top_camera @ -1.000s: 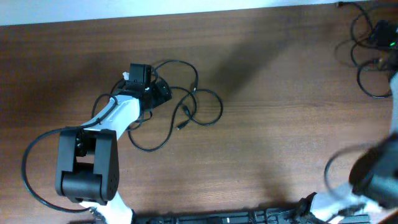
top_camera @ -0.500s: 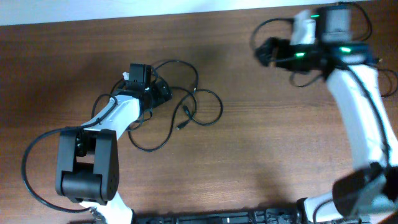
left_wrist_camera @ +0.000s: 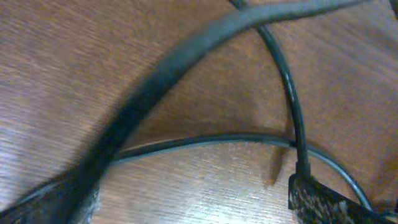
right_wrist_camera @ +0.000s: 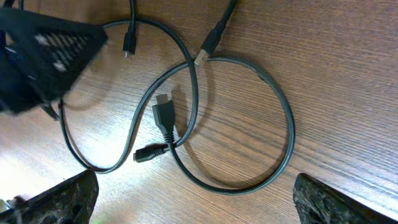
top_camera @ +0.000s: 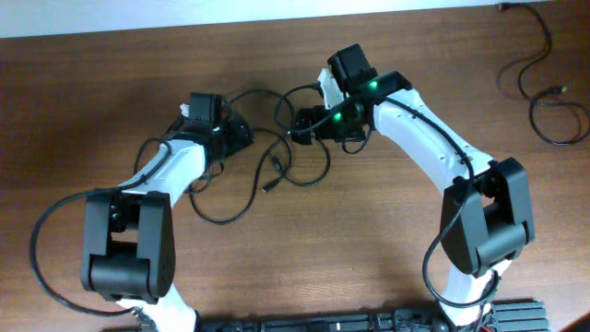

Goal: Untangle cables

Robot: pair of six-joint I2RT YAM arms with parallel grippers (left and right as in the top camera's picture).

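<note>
On the brown table [top_camera: 387, 240], between both arms: the cables [top_camera: 277, 161], loose black overlapping loops, stretched left to right. At their left edge, left gripper [top_camera: 240, 135], jaws released, a strand between. Over the right loops, right gripper [top_camera: 304, 122], jaws spread, empty. Inside, small plug ends [right_wrist_camera: 163, 115].

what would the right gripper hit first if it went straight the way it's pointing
The right gripper would likely meet the cables first, the crossed loops below it, then the table; depth unclear.
</note>
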